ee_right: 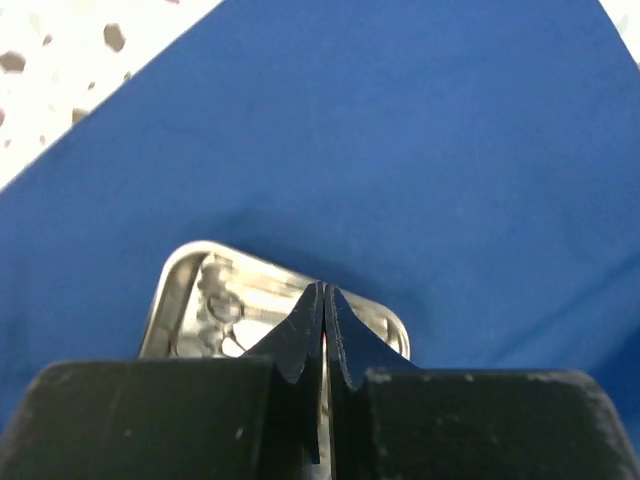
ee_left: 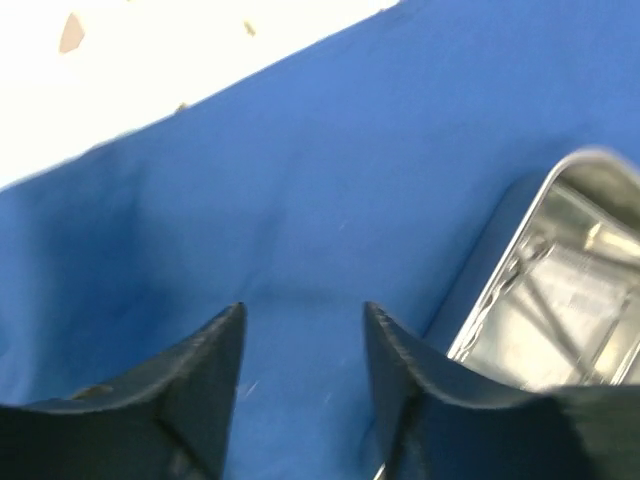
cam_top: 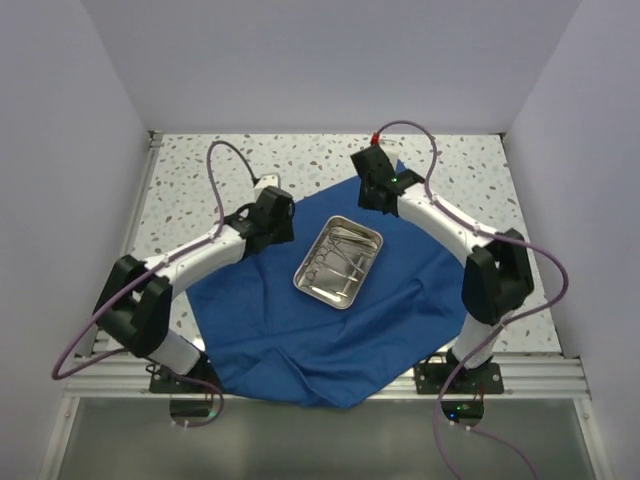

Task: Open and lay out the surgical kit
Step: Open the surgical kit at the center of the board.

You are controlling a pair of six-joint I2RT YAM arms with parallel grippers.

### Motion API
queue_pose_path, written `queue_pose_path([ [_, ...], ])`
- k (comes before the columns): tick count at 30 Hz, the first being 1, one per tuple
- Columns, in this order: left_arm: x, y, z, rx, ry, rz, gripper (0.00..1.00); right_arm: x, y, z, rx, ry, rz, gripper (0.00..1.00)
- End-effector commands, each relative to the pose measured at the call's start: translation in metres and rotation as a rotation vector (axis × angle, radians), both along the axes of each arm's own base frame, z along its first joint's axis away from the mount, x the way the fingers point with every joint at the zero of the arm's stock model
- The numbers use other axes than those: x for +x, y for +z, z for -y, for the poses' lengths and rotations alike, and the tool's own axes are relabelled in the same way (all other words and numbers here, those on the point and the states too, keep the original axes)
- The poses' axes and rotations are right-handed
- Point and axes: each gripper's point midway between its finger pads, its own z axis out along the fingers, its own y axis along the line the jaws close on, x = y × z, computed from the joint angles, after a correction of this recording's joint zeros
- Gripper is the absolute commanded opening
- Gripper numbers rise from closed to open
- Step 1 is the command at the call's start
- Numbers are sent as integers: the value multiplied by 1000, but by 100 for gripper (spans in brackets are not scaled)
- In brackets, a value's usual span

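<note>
Steel tray (cam_top: 316,251) with its instruments (cam_top: 343,255) lies in the middle of the spread blue cloth (cam_top: 300,330).
Its long axis slants from near-left to far-right. The right gripper (ee_right: 325,290), fingers pressed together and empty, hangs near the tray's far end. The left gripper (ee_left: 303,315), fingers spread and empty, is beside its left long side.

Plain pale walls (cam_top: 330,60) enclose a speckled white table (cam_top: 180,185); an aluminium rail (cam_top: 540,375) edges its near side.

Parted fingers on left end effector (ee_left: 303,325), pressed-together fingers on right end effector (ee_right: 325,300), left arm (cam_top: 200,258) and right arm (cam_top: 440,220) angled inward.
</note>
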Motion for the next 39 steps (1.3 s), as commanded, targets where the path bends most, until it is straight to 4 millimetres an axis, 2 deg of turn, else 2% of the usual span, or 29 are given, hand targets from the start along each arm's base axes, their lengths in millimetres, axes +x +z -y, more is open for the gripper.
queue_pose_path([
  [1, 35, 13, 19, -39, -5, 24, 52, 52, 21, 5, 58, -8, 38, 0],
  [2, 38, 9, 21, -37, -6, 13, 46, 59, 3, 7, 40, -11, 3, 0],
  [4, 46, -8, 25, -15, -4, -19, 38, 73, -5, 15, 36, -34, -1, 0],
  [5, 48, -15, 25, -1, 0, -32, 33, 78, -20, 17, 26, -35, -25, 0],
  [7, 53, -36, 24, 37, 19, -65, 27, 89, -29, 24, 40, -52, -30, 0],
  [8, 55, -42, 24, 41, 22, -74, 22, 92, -37, 23, 52, -46, -49, 0],
  [9, 56, -55, 25, 49, 20, -96, 19, 95, -55, 24, 51, -47, -83, 0],
  [11, 60, -62, 29, 46, 19, -105, 10, 106, -68, 27, 86, -52, -109, 0],
  [12, 60, -73, 29, 58, 19, -124, 7, 109, -76, 24, 121, -41, -135, 0],
  [13, 62, -77, 29, 61, 21, -128, 3, 115, -93, 26, 146, -49, -171, 0],
  [14, 64, -81, 29, 64, 22, -135, 0, 118, -100, 25, 178, -56, -187, 0],
  [19, 78, -99, 38, 59, 4, -155, 0, 132, -152, 30, 273, -77, -288, 0],
  [21, 85, -110, 42, 48, -13, -175, 0, 139, -158, 29, 312, -89, -294, 0],
  [22, 87, -114, 43, 43, -18, -186, 0, 140, -171, 33, 334, -106, -320, 0],
  [24, 97, -124, 45, 34, -26, -205, 0, 145, -178, 37, 355, -123, -328, 0],
  [25, 102, -125, 44, 38, -28, -206, 0, 153, -177, 44, 370, -136, -316, 0],
  [26, 105, -127, 42, 40, -28, -211, 0, 153, -186, 47, 379, -153, -331, 0],
  [29, 124, -129, 45, 42, -31, -205, 0, 163, -190, 56, 418, -179, -327, 0],
  [31, 133, -127, 45, 51, -40, -195, 0, 171, -188, 64, 417, -195, -306, 0],
  [32, 145, -117, 47, 41, -39, -173, 0, 174, -186, 68, 406, -205, -296, 0],
  [33, 149, -121, 46, 53, -53, -181, 0, 181, -182, 69, 403, -205, -276, 0],
  [34, 156, -117, 45, 55, -57, -176, 0, 184, -182, 78, 383, -224, -271, 0],
  [35, 173, -101, 46, 50, -57, -147, 0, 187, -179, 87, 364, -244, -262, 0],
  [36, 178, -107, 47, 51, -75, -160, 0, 191, -178, 93, 362, -256, -254, 0],
  [38, 200, -104, 46, 56, -93, -154, 0, 200, -169, 111, 387, -300, -230, 0],
  [39, 204, -106, 51, 32, -122, -164, 0, 202, -168, 121, 407, -322, -227, 0],
])
